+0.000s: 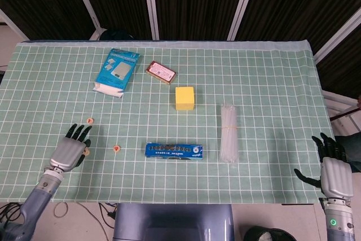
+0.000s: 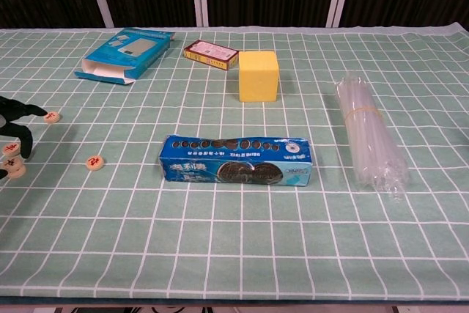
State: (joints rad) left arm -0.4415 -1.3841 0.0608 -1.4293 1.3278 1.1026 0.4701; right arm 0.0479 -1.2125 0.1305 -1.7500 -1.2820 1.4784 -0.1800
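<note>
Table: my work surface, under a green grid cloth (image 1: pixel 271 77).
Far side: blue box (image 1: pixel 118 69), red box (image 1: pixel 161 72), yellow cube (image 1: pixel 185 97).
Near side: cookie pack (image 1: pixel 174 150), clear tube bundle (image 1: pixel 228 134).
Left: round wooden pieces (image 2: pixel 94 162).

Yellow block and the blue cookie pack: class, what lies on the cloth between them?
Nothing. Between the yellow block and the cookie pack only bare checked tablecloth shows, seen plainly in both the chest and head views.
</note>
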